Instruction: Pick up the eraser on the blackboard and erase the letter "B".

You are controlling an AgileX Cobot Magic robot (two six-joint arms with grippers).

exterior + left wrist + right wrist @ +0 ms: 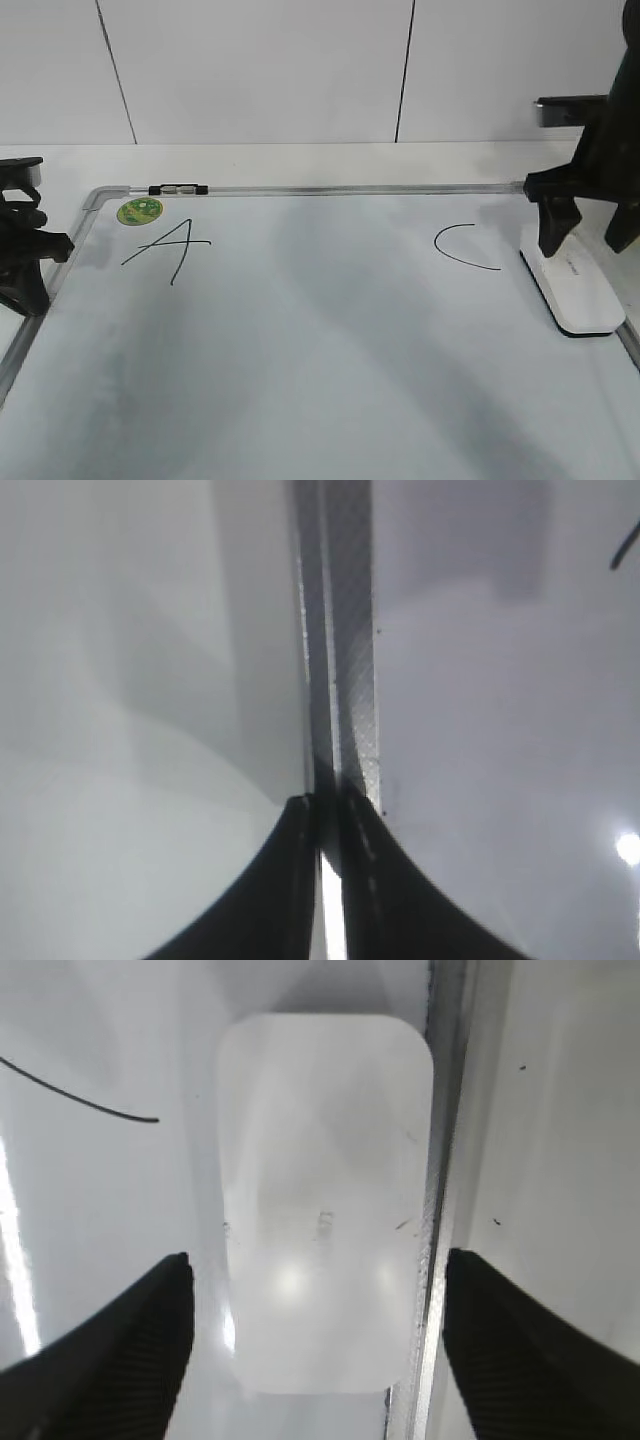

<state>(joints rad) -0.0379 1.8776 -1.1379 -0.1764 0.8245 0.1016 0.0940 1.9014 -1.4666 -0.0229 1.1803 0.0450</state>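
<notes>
The eraser (575, 288), a white rounded block with a dark underside, lies flat on the blackboard (300, 340) against its right frame edge. In the right wrist view the eraser (325, 1200) lies between my right gripper's (318, 1256) fingers, which are open and apart from it on both sides. In the exterior view my right gripper (590, 238) hangs over the eraser's far end. No letter "B" shows; the board between "A" (170, 245) and "C" (462, 245) is bare. My left gripper (32, 295) is shut and empty over the board's left frame (350, 680).
A green sticker (139, 210) and a small black-and-clear clip (178, 188) sit at the board's far left corner. The grey frame (440, 1210) runs just right of the eraser. A tail of the "C" (90, 1105) shows left of it. A white wall stands behind.
</notes>
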